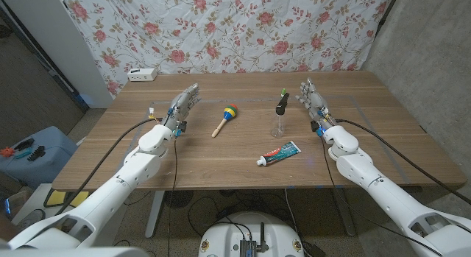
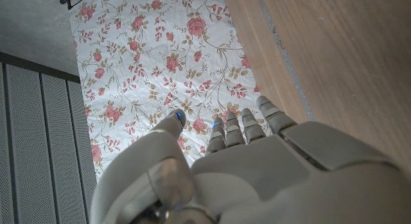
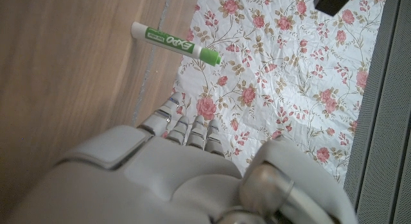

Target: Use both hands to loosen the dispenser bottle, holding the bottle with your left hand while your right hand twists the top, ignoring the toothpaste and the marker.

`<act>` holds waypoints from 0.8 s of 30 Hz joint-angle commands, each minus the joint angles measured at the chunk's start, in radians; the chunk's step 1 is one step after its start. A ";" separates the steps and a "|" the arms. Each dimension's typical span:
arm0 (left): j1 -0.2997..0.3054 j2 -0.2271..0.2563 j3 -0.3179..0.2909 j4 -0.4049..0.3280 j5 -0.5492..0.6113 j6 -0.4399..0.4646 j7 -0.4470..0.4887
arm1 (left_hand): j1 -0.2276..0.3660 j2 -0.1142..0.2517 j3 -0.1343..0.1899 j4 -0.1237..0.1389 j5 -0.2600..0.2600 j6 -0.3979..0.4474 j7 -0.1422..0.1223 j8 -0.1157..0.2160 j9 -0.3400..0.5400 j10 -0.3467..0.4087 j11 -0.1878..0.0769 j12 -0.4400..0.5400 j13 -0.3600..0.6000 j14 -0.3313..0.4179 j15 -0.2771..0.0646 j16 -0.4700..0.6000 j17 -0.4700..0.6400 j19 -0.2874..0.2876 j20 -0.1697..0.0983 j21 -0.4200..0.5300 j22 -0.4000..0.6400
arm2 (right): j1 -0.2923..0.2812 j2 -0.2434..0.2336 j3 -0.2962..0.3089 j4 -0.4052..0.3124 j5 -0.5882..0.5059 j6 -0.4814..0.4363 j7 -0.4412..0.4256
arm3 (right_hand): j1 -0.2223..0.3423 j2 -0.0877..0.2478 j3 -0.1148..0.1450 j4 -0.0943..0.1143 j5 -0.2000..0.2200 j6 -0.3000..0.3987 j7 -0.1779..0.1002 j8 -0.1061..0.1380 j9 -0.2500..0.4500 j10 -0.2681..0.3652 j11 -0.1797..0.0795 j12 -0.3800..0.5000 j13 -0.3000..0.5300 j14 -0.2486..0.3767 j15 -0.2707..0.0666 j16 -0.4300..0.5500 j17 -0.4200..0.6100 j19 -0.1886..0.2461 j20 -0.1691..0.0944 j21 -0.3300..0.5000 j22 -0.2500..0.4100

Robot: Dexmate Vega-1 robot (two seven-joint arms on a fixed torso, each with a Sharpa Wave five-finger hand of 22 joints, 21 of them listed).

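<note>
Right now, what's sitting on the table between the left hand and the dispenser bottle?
In the head view, a colourful maraca lies on the table between the left hand and the dispenser bottle, touching neither.

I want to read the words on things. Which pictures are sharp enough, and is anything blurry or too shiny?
Right wrist view: the green marker is sharp, its label readable. Head view: evenly lit, no glare, but the toothpaste print is too small. Left wrist view: the left robot hand up close looks soft.
</note>
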 commanded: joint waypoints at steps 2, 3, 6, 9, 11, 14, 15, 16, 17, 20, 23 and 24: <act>-0.012 0.015 0.023 -0.034 0.057 -0.008 0.008 | 0.015 -0.007 0.000 -0.018 -0.001 0.010 -0.007 0.009 0.003 0.013 -0.006 0.009 0.003 0.010 -0.009 0.006 0.001 0.002 -0.003 0.003 0.002 | 0.006 -0.012 0.000 -0.008 -0.036 0.005 -0.030 | 0.009 0.000 0.006 -0.003 0.007 0.009 -0.001 0.006 0.001 0.017 0.002 0.005 0.005 0.006 -0.012 0.006 0.002 0.007 -0.035 0.005 0.004; -0.014 0.012 0.025 -0.027 0.060 -0.021 0.001 | 0.017 -0.010 -0.001 -0.022 -0.002 0.011 -0.008 0.009 0.003 0.015 -0.008 0.009 0.003 0.012 -0.015 0.006 0.001 0.002 -0.003 0.003 0.002 | 0.005 -0.014 0.001 -0.010 -0.037 0.005 -0.031 | 0.009 0.000 0.006 -0.003 0.007 0.010 0.001 0.006 0.001 0.017 0.002 0.005 0.005 0.006 -0.012 0.006 0.002 0.007 -0.036 0.006 0.004; -0.015 0.010 0.032 -0.031 0.071 -0.021 0.003 | 0.019 -0.019 -0.004 -0.033 -0.004 0.014 -0.017 0.009 0.003 0.021 -0.015 0.010 0.003 0.019 -0.022 0.007 0.001 0.000 -0.006 0.003 0.002 | -0.002 -0.018 0.005 -0.015 -0.037 0.009 -0.036 | 0.010 0.000 0.007 -0.004 0.007 0.011 0.001 0.006 0.001 0.018 0.002 0.005 0.005 0.007 -0.013 0.006 0.002 0.008 -0.037 0.006 0.004; -0.016 0.015 0.039 -0.032 0.082 -0.033 -0.011 | 0.023 -0.029 -0.008 -0.045 -0.006 0.016 -0.024 0.008 0.003 0.023 -0.026 0.010 0.003 0.023 -0.029 0.006 0.001 -0.004 -0.007 0.001 0.002 | -0.013 -0.026 0.010 -0.027 -0.040 0.010 -0.044 | 0.011 0.000 0.007 -0.005 0.007 0.011 0.002 0.006 0.001 0.021 0.003 0.006 0.005 0.008 -0.015 0.006 0.002 0.008 -0.038 0.006 0.004; -0.012 0.019 0.043 -0.042 0.091 -0.032 -0.008 | 0.026 -0.036 -0.011 -0.053 -0.007 0.015 -0.028 0.007 0.003 0.024 -0.026 0.009 0.002 0.024 -0.036 0.005 0.001 -0.011 -0.009 -0.001 0.002 | -0.019 -0.031 0.012 -0.033 -0.037 0.008 -0.043 | 0.011 0.000 0.008 -0.005 0.007 0.012 0.002 0.006 0.001 0.022 0.003 0.006 0.005 0.009 -0.015 0.007 0.002 0.008 -0.038 0.006 0.004; -0.013 0.021 0.050 -0.040 0.100 -0.044 -0.021 | 0.029 -0.044 -0.014 -0.062 -0.009 0.015 -0.032 0.007 0.003 0.023 -0.032 0.007 0.002 0.025 -0.042 0.005 0.001 -0.018 -0.012 -0.003 0.002 | -0.024 -0.039 0.015 -0.041 -0.031 0.000 -0.037 | 0.012 0.000 0.009 -0.006 0.007 0.012 0.003 0.006 0.001 0.022 0.003 0.005 0.005 0.010 -0.015 0.007 0.002 0.008 -0.040 0.006 0.004; -0.014 0.021 0.053 -0.039 0.104 -0.047 -0.024 | 0.030 -0.046 -0.015 -0.066 -0.009 0.015 -0.034 0.006 0.003 0.023 -0.033 0.007 0.002 0.026 -0.043 0.005 0.001 -0.020 -0.012 -0.004 0.002 | -0.025 -0.042 0.016 -0.043 -0.029 -0.003 -0.034 | 0.012 0.000 0.009 -0.006 0.007 0.012 0.003 0.006 0.001 0.022 0.003 0.005 0.005 0.010 -0.015 0.007 0.002 0.008 -0.040 0.006 0.004; -0.014 0.022 0.056 -0.043 0.109 -0.040 -0.021 | 0.032 -0.051 -0.016 -0.071 -0.009 0.016 -0.036 0.007 0.003 0.024 -0.035 0.007 0.002 0.027 -0.047 0.004 0.001 -0.023 -0.012 -0.005 0.001 | -0.026 -0.044 0.016 -0.045 -0.027 -0.006 -0.033 | 0.012 0.000 0.009 -0.006 0.007 0.012 0.003 0.006 0.001 0.022 0.003 0.005 0.005 0.010 -0.015 0.007 0.001 0.008 -0.040 0.006 0.004; -0.017 0.021 0.059 -0.039 0.111 -0.046 -0.028 | 0.037 -0.058 -0.019 -0.082 -0.010 0.019 -0.043 0.007 0.003 0.026 -0.043 0.007 0.002 0.029 -0.054 0.004 0.001 -0.028 -0.016 -0.005 0.001 | -0.027 -0.046 0.017 -0.048 -0.025 -0.009 -0.031 | 0.012 0.000 0.009 -0.006 0.007 0.013 0.003 0.006 0.001 0.022 0.003 0.005 0.005 0.010 -0.015 0.006 0.001 0.008 -0.040 0.006 0.004; -0.022 0.021 0.070 -0.039 0.122 -0.050 -0.039 | 0.044 -0.066 -0.022 -0.095 -0.009 0.018 -0.043 0.006 0.003 0.026 -0.042 0.005 0.002 0.032 -0.055 0.004 0.001 -0.032 -0.013 -0.005 0.001 | -0.030 -0.049 0.018 -0.050 -0.024 -0.011 -0.030 | 0.013 0.000 0.010 -0.007 0.007 0.012 0.004 0.006 0.001 0.022 0.003 0.005 0.005 0.011 -0.015 0.006 0.001 0.008 -0.041 0.006 0.004; -0.024 0.026 0.079 -0.049 0.136 -0.045 -0.045 | 0.046 -0.074 -0.026 -0.103 -0.009 0.021 -0.051 0.007 0.003 0.029 -0.046 0.005 0.002 0.036 -0.063 0.005 0.001 -0.038 -0.013 -0.006 0.001 | -0.032 -0.051 0.020 -0.051 -0.023 -0.011 -0.032 | 0.013 0.000 0.010 -0.007 0.007 0.013 0.004 0.006 0.001 0.023 0.003 0.005 0.005 0.011 -0.015 0.006 0.001 0.008 -0.041 0.006 0.003; -0.026 0.027 0.083 -0.051 0.140 -0.044 -0.048 | 0.047 -0.079 -0.029 -0.108 -0.009 0.021 -0.055 0.007 0.003 0.032 -0.055 0.006 0.002 0.038 -0.066 0.004 0.001 -0.041 -0.015 -0.006 0.001 | -0.032 -0.051 0.020 -0.051 -0.022 -0.012 -0.031 | 0.013 0.000 0.010 -0.007 0.007 0.013 0.004 0.006 0.001 0.023 0.003 0.005 0.005 0.011 -0.015 0.006 0.001 0.008 -0.041 0.006 0.003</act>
